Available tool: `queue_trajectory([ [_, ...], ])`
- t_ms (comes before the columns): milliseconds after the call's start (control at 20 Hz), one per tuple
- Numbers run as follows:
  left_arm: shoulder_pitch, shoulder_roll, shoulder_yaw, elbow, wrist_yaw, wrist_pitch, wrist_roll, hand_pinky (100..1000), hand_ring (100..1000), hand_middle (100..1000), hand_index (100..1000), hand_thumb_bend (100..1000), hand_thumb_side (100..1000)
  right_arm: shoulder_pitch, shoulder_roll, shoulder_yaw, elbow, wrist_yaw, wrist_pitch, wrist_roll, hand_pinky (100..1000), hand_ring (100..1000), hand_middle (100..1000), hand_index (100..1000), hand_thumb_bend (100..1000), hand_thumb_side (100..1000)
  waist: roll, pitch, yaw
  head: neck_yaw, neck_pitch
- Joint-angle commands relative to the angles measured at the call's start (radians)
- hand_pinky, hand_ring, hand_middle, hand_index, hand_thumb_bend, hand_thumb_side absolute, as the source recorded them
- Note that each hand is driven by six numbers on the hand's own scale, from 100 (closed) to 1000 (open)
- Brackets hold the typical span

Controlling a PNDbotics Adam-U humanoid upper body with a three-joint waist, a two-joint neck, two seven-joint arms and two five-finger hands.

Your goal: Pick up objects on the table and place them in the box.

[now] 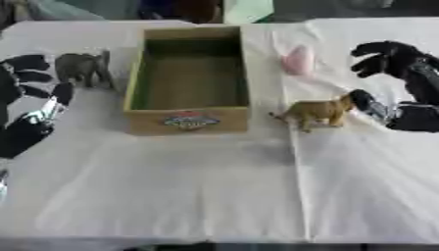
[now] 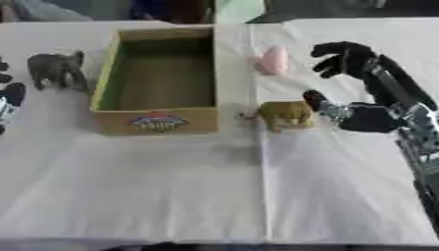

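Note:
An open cardboard box (image 1: 188, 120) with a green inside stands at the table's middle, nothing in it. A tan toy animal (image 1: 319, 112) stands just right of the box's front corner. My right hand (image 2: 364, 116) is open beside it, the thumb tip held well higher than the toy and the fingers (image 2: 343, 56) spread above. A pink object (image 1: 298, 60) lies further back, right of the box. A grey toy elephant (image 1: 83, 67) stands left of the box. My left hand (image 1: 30, 98) rests open at the left edge, near the elephant.
A white cloth (image 1: 214, 196) covers the table, with a broad bare stretch in front of the box. Dark shapes and a pale green object (image 1: 247, 10) sit beyond the far edge.

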Motion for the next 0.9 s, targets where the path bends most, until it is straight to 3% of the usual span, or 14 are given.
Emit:
queue_trajectory([
  [50,-0.018,0.033,0.016,-0.013,-0.010,0.002,0.006,595,701,693,810,444,530,-0.008,-0.015,-0.010,-0.017,-0.004,-0.001,-0.003,704,735,787,873,363,392,0.001,-0.016,0.001,0.000,0.003],
  [500,-0.071,0.110,0.032,0.015,-0.041,0.018,0.013,607,704,698,816,434,530,-0.002,-0.014,-0.010,-0.014,-0.005,-0.001,-0.002,704,735,786,873,364,391,0.003,-0.023,-0.009,0.002,0.008],
  [700,-0.134,0.216,0.021,0.085,-0.068,0.032,-0.035,628,711,706,829,433,547,0.001,-0.016,-0.007,-0.012,-0.006,-0.002,0.001,704,735,786,873,359,388,0.006,-0.030,-0.012,0.007,0.011],
  [900,-0.240,0.328,-0.004,0.252,-0.112,0.050,-0.136,653,720,718,838,415,537,0.004,-0.017,-0.002,-0.009,-0.006,-0.002,0.006,704,735,786,873,359,393,0.009,-0.036,-0.019,0.010,0.012],
])
